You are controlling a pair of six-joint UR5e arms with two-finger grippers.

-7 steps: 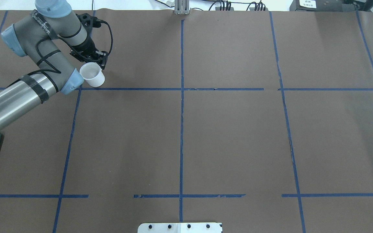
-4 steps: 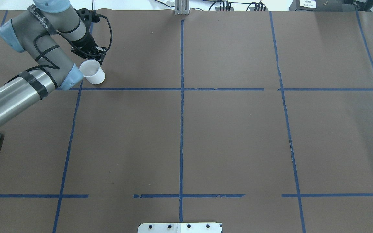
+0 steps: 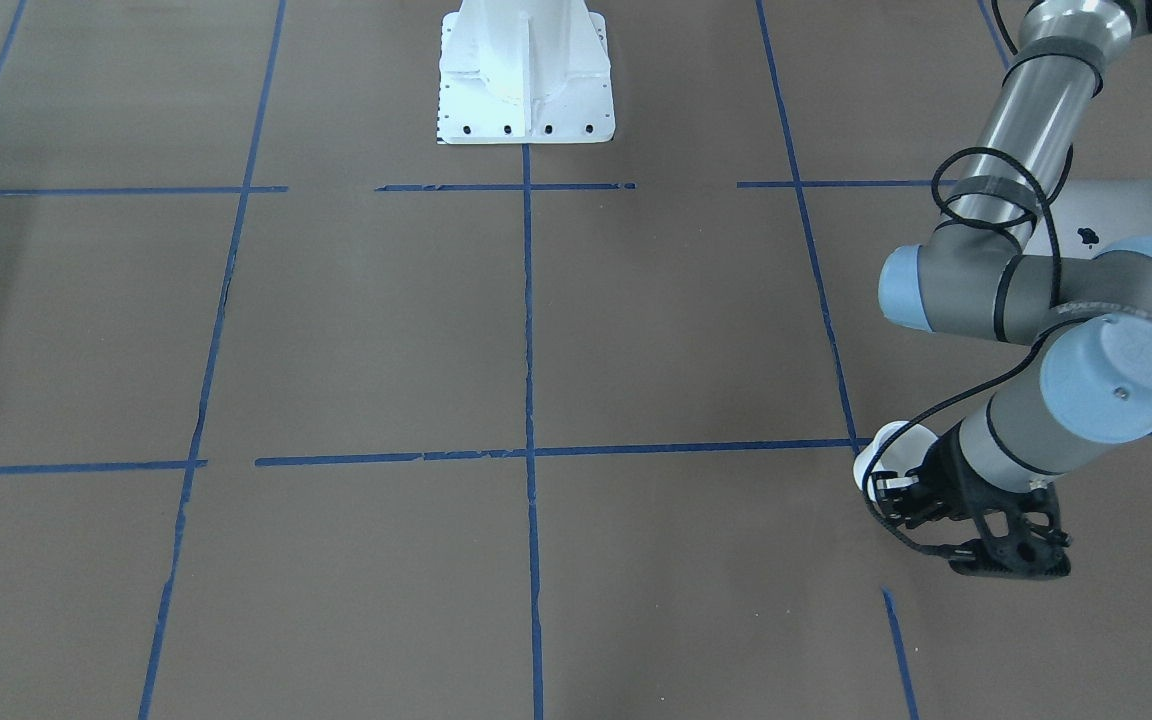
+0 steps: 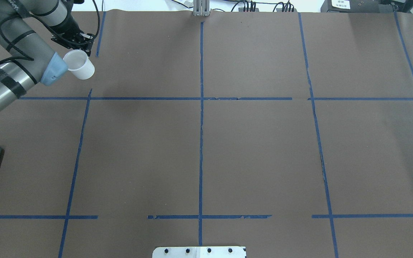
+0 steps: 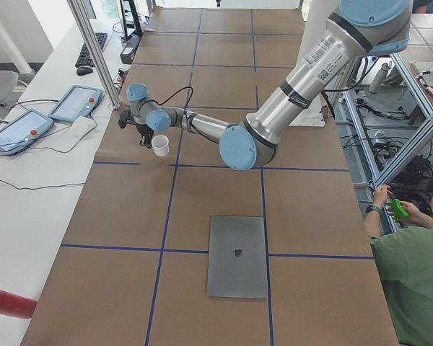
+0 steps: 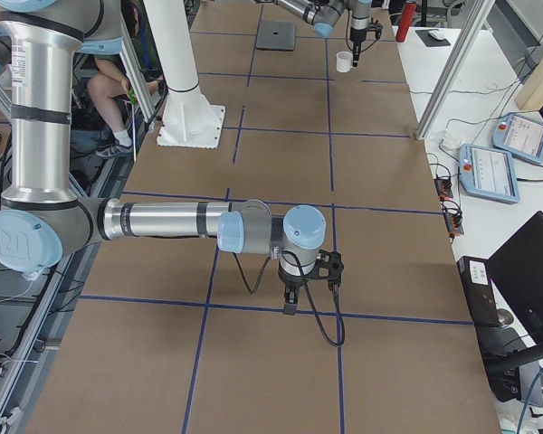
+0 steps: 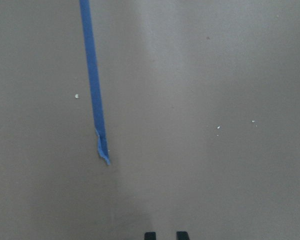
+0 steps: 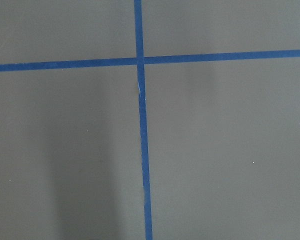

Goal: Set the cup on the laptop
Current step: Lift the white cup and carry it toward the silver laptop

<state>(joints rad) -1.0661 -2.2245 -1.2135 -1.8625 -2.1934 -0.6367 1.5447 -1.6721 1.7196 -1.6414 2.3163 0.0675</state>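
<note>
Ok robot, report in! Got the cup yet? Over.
Left gripper shut on cup, away from laptop. Right gripper over table, open or shut unclear. Laptop closed, nothing on it. Nothing seen between cup and laptop.

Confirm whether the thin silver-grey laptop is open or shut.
Shut. The thin silver-grey rectangular laptop lies flat, dark logo on its lid facing up; no screen or keyboard shows.

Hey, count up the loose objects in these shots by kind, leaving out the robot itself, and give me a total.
small white mug: 1
thin silver-grey laptop: 1
Total: 2
</note>
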